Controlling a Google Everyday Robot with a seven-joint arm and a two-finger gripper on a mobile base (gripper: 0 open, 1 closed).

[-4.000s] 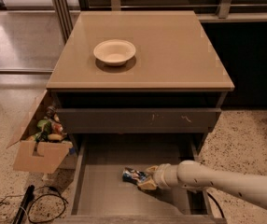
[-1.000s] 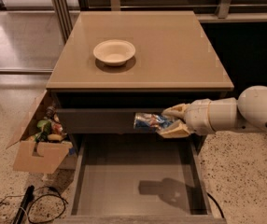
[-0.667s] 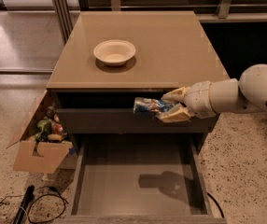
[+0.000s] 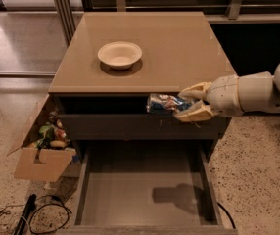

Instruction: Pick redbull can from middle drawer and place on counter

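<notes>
My gripper [image 4: 191, 103] comes in from the right and is shut on the redbull can [image 4: 163, 103], a slim blue and silver can held lying on its side. The can hangs in the air in front of the counter's front edge, level with the gap under the top slab. The tan counter [image 4: 179, 48] lies just behind and above it. The middle drawer [image 4: 145, 190] is pulled open below, its grey floor bare, with the arm's shadow on it.
A cream bowl [image 4: 120, 55] stands on the counter's left centre. An open cardboard box [image 4: 41, 148] with small items sits on the floor left of the cabinet. Black cables [image 4: 30, 212] lie at the lower left. A closed drawer front [image 4: 130, 126] sits above the open drawer.
My gripper has lifted the can out of the drawer and raised it to about counter-edge height, drifting slightly up over the last second.
</notes>
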